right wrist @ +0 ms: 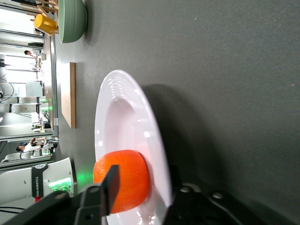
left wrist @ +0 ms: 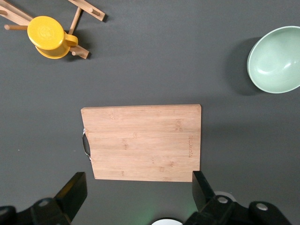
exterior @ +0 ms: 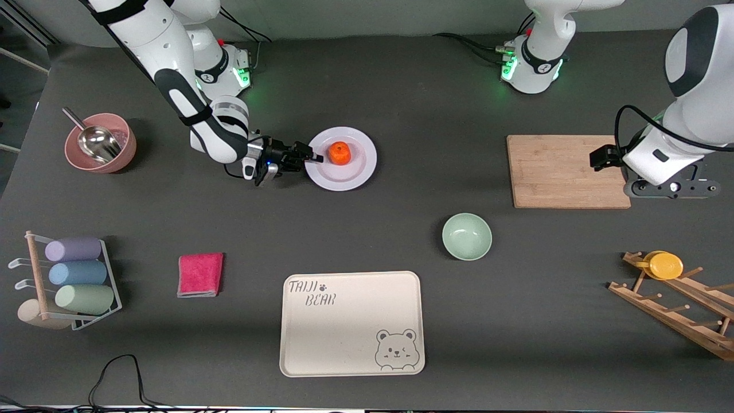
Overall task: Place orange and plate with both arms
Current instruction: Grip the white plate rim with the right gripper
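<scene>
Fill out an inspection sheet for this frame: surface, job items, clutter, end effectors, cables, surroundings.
Surface: dark grey table.
Job's things: orange sits on the white plate.
Clutter: green bowl, cutting board, bear tray, pink cloth, pink bowl with scoop, cup rack, wooden rack with yellow cup.
End effectors: right end effector low at the plate's rim, fingers either side of it; left end effector open, above the cutting board.
Cables: black cable at the table edge nearest the camera.
Surroundings: people, robots and equipment beyond the table.
</scene>
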{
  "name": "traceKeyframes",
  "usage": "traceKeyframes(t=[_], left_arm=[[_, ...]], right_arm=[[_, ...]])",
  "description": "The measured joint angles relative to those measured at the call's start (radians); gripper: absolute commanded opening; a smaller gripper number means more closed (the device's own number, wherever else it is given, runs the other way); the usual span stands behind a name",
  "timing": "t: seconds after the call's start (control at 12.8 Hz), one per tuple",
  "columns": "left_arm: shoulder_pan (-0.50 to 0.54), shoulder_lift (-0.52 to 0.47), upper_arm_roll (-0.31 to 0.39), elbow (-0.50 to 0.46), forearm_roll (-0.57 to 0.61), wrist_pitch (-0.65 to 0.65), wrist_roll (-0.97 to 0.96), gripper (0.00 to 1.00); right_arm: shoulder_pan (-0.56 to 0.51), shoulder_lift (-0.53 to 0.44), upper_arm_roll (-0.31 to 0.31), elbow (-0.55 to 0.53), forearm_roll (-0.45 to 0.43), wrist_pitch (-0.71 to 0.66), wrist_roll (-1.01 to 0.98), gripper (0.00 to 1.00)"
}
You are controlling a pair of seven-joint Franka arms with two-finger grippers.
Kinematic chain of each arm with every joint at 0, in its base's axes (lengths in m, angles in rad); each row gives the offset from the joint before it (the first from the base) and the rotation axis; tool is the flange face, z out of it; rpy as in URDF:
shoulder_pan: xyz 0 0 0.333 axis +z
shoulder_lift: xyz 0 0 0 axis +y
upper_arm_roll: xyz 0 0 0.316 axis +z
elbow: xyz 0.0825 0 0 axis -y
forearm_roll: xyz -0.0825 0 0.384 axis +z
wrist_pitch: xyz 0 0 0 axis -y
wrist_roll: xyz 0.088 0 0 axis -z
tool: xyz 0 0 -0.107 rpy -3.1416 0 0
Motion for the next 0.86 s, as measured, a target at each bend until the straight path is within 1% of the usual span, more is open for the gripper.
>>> traceKeyframes(t=[0.31, 0.55, 0.71, 0.86], left_arm=[[0.000, 0.003, 0.000, 0.004, 0.000, 0.000, 0.001, 1.00], [0.000, 0.005, 0.000, 0.008, 0.015, 0.000, 0.002, 1.00], [0.000, 0.006, 0.000, 0.008, 0.020, 0.000, 0.002, 1.00], [0.000, 0.007, -0.001, 0.008, 0.021, 0.000, 0.002, 1.00]], right_arm=[[-0.003, 0.000, 0.000, 0.006, 0.004, 0.001, -0.003, 0.00], [-0.009, -0.001, -0.002, 0.032, 0.018, 0.004, 0.008, 0.00], [-0.012, -0.014, -0.004, 0.066, 0.023, 0.004, 0.070, 0.00], [-0.013, -0.051, -0.005, 0.116, 0.023, 0.005, 0.175, 0.00]])
